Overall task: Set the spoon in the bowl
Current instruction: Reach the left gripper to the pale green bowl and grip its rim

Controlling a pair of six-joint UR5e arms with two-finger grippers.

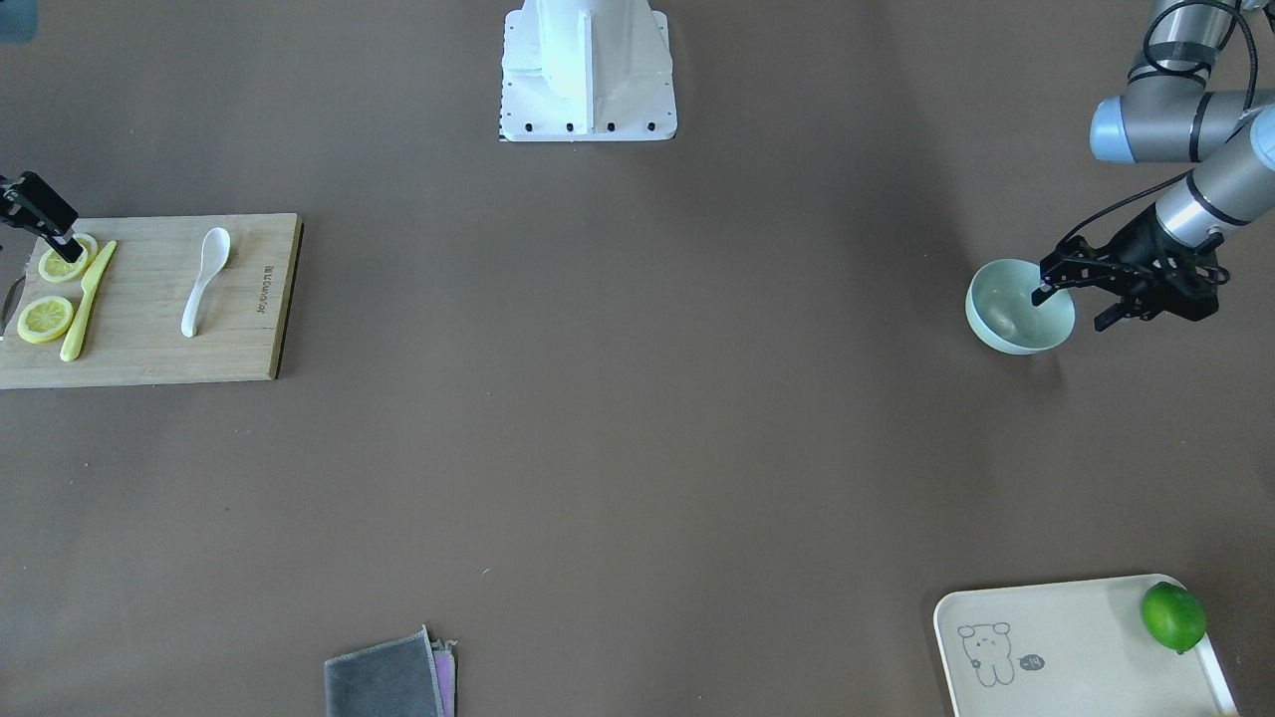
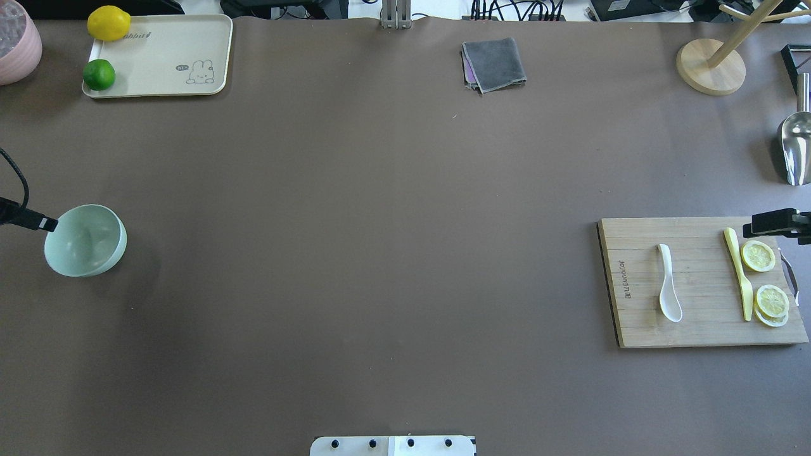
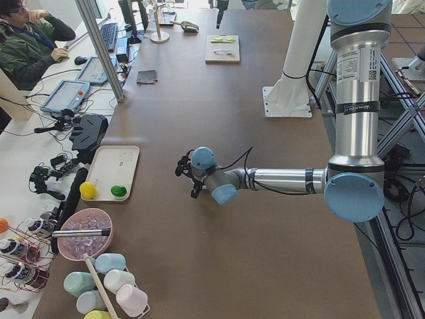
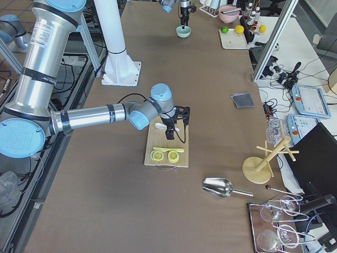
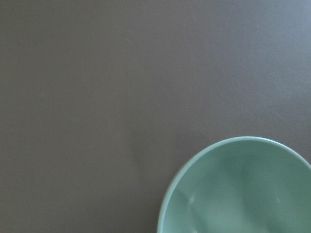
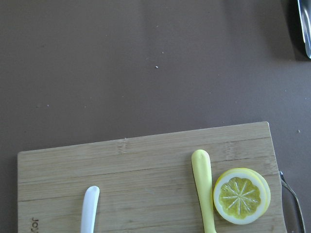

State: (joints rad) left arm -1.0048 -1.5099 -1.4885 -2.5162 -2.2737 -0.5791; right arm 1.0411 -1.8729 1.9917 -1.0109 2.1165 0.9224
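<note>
The white spoon (image 1: 204,279) lies on a wooden cutting board (image 1: 149,344) at the table's end on my right; it also shows in the overhead view (image 2: 668,285) and the right wrist view (image 6: 90,208). The mint-green bowl (image 1: 1011,321) stands upright and empty at the other end of the table (image 2: 82,244) (image 5: 243,189). My left gripper (image 1: 1073,310) is open and hovers over the bowl's rim, with one fingertip (image 1: 1042,295) over the inside. My right gripper (image 4: 171,130) hangs over the board's lemon end, apart from the spoon. One of its fingers (image 1: 68,246) shows, and it looks open.
A yellow plastic knife (image 1: 88,299) and lemon slices (image 1: 45,319) lie on the board beside the spoon. A cream tray (image 1: 1076,647) holds a lime (image 1: 1173,615). A grey cloth (image 1: 388,682), a metal scoop (image 2: 795,149) and a wooden stand (image 2: 709,66) sit along the far edge.
</note>
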